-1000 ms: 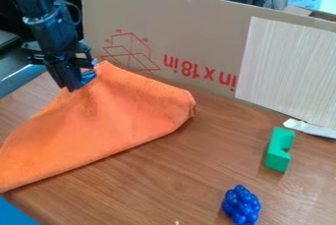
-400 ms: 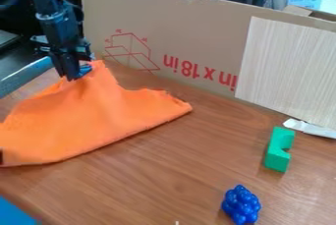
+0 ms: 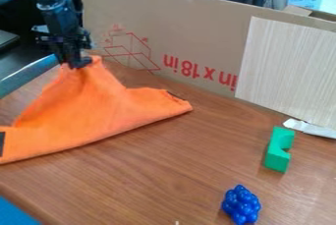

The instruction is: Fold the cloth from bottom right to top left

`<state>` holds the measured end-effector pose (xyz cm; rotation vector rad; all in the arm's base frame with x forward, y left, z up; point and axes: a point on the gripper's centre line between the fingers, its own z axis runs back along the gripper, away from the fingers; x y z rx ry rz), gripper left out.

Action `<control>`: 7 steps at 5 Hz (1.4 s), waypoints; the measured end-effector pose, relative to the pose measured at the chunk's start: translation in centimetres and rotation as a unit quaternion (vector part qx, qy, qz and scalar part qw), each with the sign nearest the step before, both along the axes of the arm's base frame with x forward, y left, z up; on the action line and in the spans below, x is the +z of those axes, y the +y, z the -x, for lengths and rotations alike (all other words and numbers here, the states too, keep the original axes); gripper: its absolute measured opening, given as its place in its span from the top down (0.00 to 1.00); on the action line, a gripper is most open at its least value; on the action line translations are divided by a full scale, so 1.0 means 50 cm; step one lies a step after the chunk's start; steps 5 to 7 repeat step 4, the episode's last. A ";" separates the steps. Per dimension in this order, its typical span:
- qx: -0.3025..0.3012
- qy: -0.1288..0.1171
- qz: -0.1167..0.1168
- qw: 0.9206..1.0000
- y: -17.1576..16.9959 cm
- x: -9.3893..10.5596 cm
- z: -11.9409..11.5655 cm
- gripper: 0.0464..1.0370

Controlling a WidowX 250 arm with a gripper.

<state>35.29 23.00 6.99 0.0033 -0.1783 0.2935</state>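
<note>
Cloth (image 3: 98, 116), orange, spreads from the left edge to just past the middle, and it rises to a peak at upper left, right where my gripper (image 3: 78, 64) has it, fingers pinching that fabric! Behind and rightward runs the cardboard (image 3: 197, 32) with its red print. Down at lower right, a knobbly blue toy (image 3: 240, 204); then the green block (image 3: 279, 150), upright notch facing right, near a white scrap (image 3: 312, 128) at the right edge.

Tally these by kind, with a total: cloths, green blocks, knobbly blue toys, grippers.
Cloths: 1, the orange cloth
Green blocks: 1, the notched block
Knobbly blue toys: 1, the blue cluster
Grippers: 1, the black gripper
Total: 4
</note>
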 end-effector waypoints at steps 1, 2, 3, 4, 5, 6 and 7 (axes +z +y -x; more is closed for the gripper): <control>0.002 0.002 0.003 1.000 0.004 -0.004 0.007 0.52; -0.001 0.007 0.015 1.000 -0.008 -0.014 0.015 0.25; 0.011 -0.023 0.020 0.999 0.001 0.033 0.020 0.04; 0.042 -0.055 0.038 0.997 0.025 0.087 0.036 0.04; 0.042 -0.055 0.038 0.997 0.025 0.087 0.036 0.04; 0.042 -0.055 0.038 0.997 0.025 0.087 0.036 0.04; 0.042 -0.055 0.038 0.997 0.025 0.087 0.036 0.04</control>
